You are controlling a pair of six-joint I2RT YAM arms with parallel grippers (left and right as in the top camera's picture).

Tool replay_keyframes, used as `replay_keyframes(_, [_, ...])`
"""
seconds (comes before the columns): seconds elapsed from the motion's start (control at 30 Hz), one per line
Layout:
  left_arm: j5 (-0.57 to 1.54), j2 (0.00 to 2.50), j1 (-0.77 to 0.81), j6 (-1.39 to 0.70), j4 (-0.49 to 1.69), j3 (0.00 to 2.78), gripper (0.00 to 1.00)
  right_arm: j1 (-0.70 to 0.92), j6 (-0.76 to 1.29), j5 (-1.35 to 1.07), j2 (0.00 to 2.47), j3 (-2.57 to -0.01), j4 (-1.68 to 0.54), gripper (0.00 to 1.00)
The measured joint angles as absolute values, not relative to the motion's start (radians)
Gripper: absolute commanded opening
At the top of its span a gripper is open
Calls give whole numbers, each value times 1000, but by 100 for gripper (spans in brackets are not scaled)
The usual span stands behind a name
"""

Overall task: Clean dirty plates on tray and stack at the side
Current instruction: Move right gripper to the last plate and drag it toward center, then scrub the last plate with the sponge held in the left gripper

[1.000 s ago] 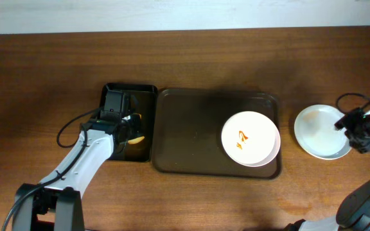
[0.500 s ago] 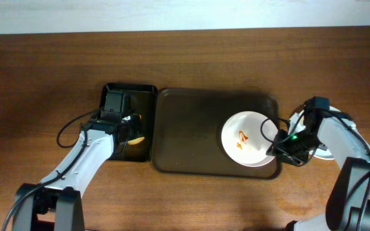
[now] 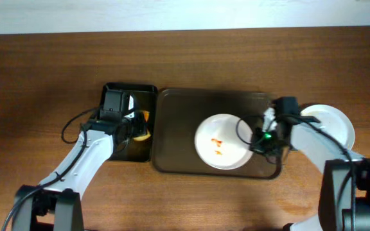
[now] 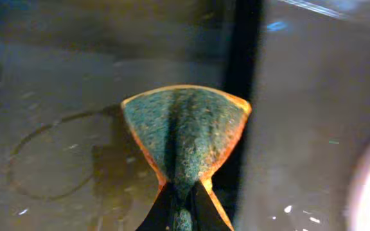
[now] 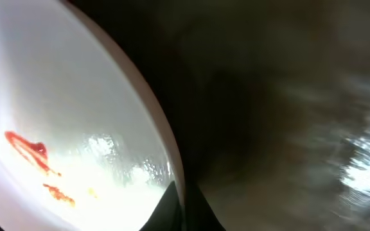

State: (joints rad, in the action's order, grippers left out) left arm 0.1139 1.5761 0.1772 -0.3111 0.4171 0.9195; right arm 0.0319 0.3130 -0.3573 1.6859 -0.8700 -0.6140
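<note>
Within the last second the right gripper [image 3: 261, 138] has been brought off the clean plate [image 3: 333, 125] to the dirty plate [image 3: 220, 131]. Its fingers are clamped on the plate's right rim, as seen in the right wrist view. The dirty plate has been dragged from the right end of the tray [image 3: 178, 128] toward the middle, with orange smears still on it. Whether another plate lies under it cannot be told. The clean plate is left on the table, right of the tray. The sponge [image 4: 184, 135] is pinched by the left gripper [image 3: 137, 128] over the black tray [image 3: 130, 86], barely shifted. The plate is judged to be held in place for wiping, with one plate done.
</note>
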Motion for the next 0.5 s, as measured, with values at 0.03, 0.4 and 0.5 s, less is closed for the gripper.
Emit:
replay_keyframes(0.03, [175, 1559, 177, -287, 393, 919, 0, 84, 339, -357, 1686, -865, -560, 4])
replay_keyframes(0.4, [604, 1561, 338, -282, 323, 919, 0, 249, 524, -273, 1686, -865, -436, 4])
replay_keyframes(0.5, [656, 1665, 390, -392, 260, 915, 0, 249, 525, -270, 1686, -865, -432, 4])
